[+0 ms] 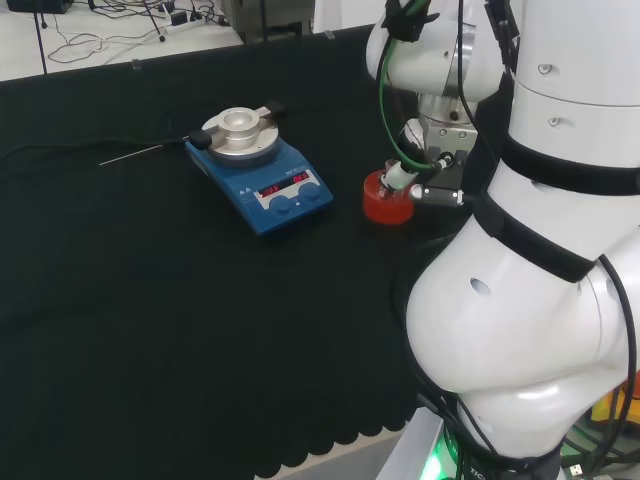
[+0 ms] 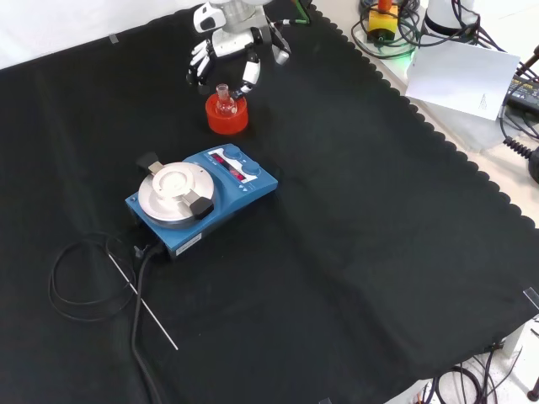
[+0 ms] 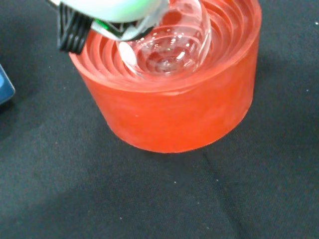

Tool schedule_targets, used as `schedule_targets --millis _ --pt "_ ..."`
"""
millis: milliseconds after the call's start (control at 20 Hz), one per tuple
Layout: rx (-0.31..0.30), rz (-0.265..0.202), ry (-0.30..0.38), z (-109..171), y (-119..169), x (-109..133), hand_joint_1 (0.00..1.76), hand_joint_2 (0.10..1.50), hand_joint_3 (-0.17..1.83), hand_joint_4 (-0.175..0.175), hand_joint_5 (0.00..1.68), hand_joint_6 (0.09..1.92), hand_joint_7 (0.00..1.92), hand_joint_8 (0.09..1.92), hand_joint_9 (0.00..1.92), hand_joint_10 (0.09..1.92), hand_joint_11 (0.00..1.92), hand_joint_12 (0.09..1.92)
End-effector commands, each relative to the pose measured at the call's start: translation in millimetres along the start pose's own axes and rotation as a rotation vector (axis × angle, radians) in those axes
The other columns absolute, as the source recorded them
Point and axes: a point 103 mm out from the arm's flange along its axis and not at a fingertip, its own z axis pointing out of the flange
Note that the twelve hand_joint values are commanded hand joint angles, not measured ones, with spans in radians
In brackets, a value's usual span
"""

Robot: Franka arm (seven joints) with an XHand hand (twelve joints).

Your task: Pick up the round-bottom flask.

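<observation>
A small clear round-bottom flask (image 2: pixel 223 99) stands upright in a red ribbed ring stand (image 2: pixel 227 119) near the far edge of the cloth in the front view. My hand (image 2: pixel 229 46) hangs just above and behind it. The fingers are spread and point down on either side of the flask's neck, without closing on it. In the wrist view the flask's bulb (image 3: pixel 172 47) rests in the stand (image 3: pixel 174 114), and a blurred part of the hand (image 3: pixel 109 10) sits close beside the glass. The head view has the stand (image 1: pixel 386 203) below the arm's links.
A blue hotplate stirrer (image 2: pixel 198 194) with a round metal top stands close in front of the stand in the front view. Its black cable (image 2: pixel 76 278) loops on the cloth beside a thin metal rod (image 2: pixel 143 303). The cloth's scalloped edge (image 2: pixel 438 135) runs along the right.
</observation>
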Motion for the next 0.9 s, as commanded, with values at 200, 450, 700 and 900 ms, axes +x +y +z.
schedule_targets --millis 200,450,700,900 --pt "-0.013 0.005 -0.010 -0.9 1.9 3.6 0.96 0.62 0.71 -0.057 0.72 0.76 0.32 0.71 0.49 0.67 0.28 1.36" --pt "-0.017 0.021 -0.033 -0.6 1.7 2.0 0.95 0.66 0.70 -0.061 0.81 0.78 0.33 0.71 0.51 0.67 0.31 1.35" --pt "-0.032 0.027 -0.047 -2.4 1.7 1.8 0.94 0.69 0.68 -0.069 0.86 0.80 0.35 0.71 0.53 0.66 0.34 1.34" --pt "-0.062 0.024 -0.048 -7.9 1.1 3.5 1.02 0.99 0.21 0.138 0.98 0.98 0.38 0.72 0.57 0.65 0.38 1.33"
